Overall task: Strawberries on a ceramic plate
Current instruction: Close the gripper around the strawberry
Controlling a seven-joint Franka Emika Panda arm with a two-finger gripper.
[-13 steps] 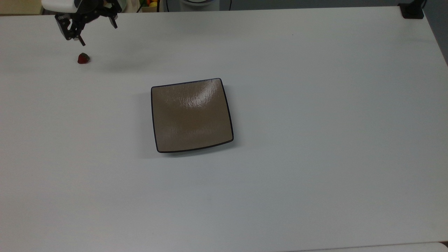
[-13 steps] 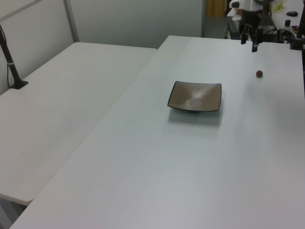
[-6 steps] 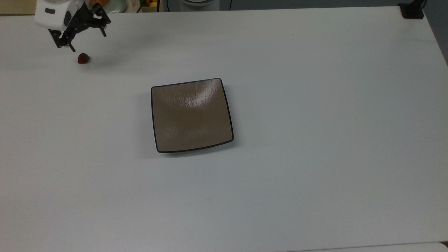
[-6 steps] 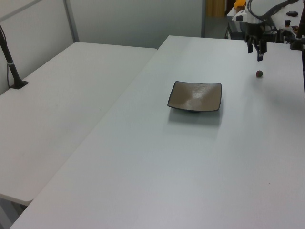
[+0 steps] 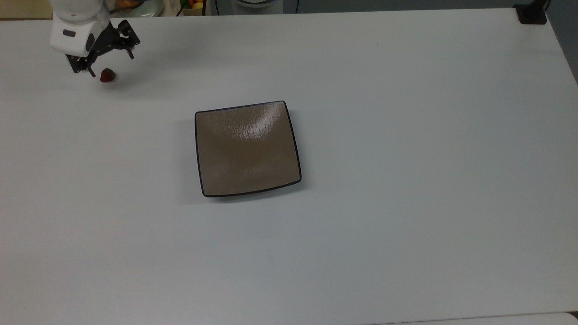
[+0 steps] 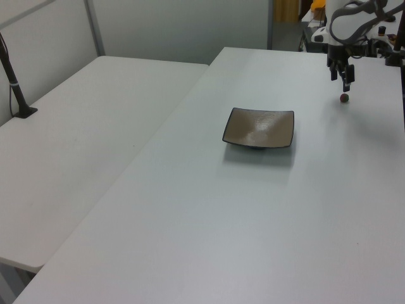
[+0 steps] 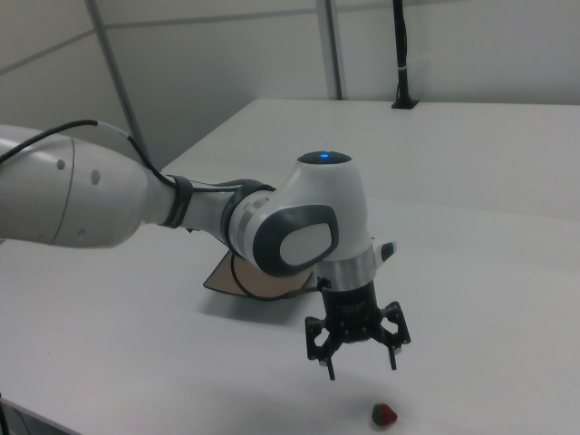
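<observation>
At the top view's far left, the gripper hangs with its fingers spread apart, holding nothing, just above the strawberry lying on the white table. Well to the right, mid-table, sits the bare plate. The right view shows clear air between fingertips and strawberry, while the arm there hides most of the plate.

Surface: white, matte, evenly lit.
Second table: white, at nine o'clock, left view.
Wall: pale grey panels, at twelve.
</observation>
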